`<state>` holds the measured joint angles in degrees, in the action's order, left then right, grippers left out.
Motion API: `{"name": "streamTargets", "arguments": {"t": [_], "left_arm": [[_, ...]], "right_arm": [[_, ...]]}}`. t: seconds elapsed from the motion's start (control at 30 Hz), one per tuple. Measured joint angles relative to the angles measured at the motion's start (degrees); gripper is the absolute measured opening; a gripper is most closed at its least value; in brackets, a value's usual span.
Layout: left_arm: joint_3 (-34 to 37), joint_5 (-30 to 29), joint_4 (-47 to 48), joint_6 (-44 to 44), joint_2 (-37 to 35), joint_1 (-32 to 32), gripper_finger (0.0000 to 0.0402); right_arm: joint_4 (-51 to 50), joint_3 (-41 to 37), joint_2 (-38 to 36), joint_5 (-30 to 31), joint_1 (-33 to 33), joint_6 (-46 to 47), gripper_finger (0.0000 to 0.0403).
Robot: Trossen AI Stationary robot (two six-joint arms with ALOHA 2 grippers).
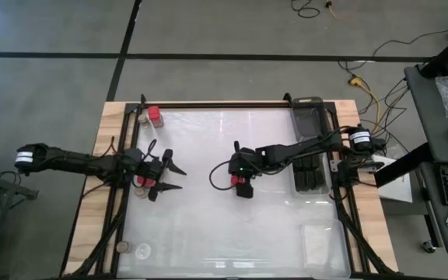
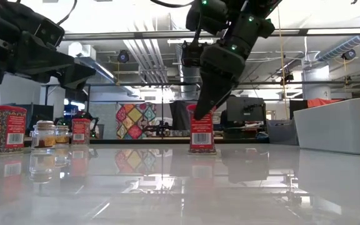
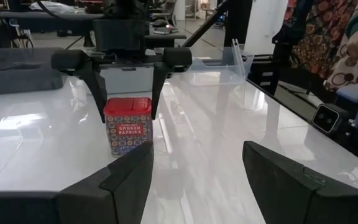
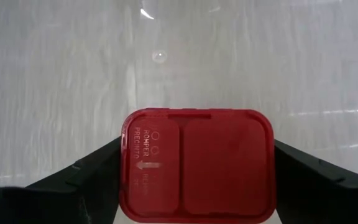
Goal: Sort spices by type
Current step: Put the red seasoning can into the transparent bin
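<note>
Between the right gripper's [image 4: 194,180] parted fingers, the red paprika tin [image 4: 196,165] is cut off below; contact is unclear. The left wrist view shows its label, past the left gripper's [image 3: 194,180] spread fingers.

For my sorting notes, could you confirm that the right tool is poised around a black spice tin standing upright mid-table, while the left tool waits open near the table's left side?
One detail is wrong: the tin is red, not black. The right wrist view shows the red spice tin between the fingers of the right tool, and the left wrist view shows its red lid too. The rest stands: it is upright mid-table, and the left tool waits open at the left.
</note>
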<state>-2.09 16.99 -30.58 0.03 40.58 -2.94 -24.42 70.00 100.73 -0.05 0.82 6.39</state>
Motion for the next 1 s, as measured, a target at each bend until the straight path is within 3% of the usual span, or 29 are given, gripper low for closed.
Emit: {"name": "streamTargets", "arguments": {"t": [0.67,1.0], "left_arm": [[0.00,-0.05,0.15,-0.57,1.38,0.00,0.0232],[-0.02,-0.06,0.16,-0.57,1.82,0.00,0.0232]], "right_arm": [[-3.15,4.01,-0.52,-0.33,0.41,-2.21,0.0313],[-15.29,12.90,-3.05,0.12,6.81,-3.99,0.0306]]}}
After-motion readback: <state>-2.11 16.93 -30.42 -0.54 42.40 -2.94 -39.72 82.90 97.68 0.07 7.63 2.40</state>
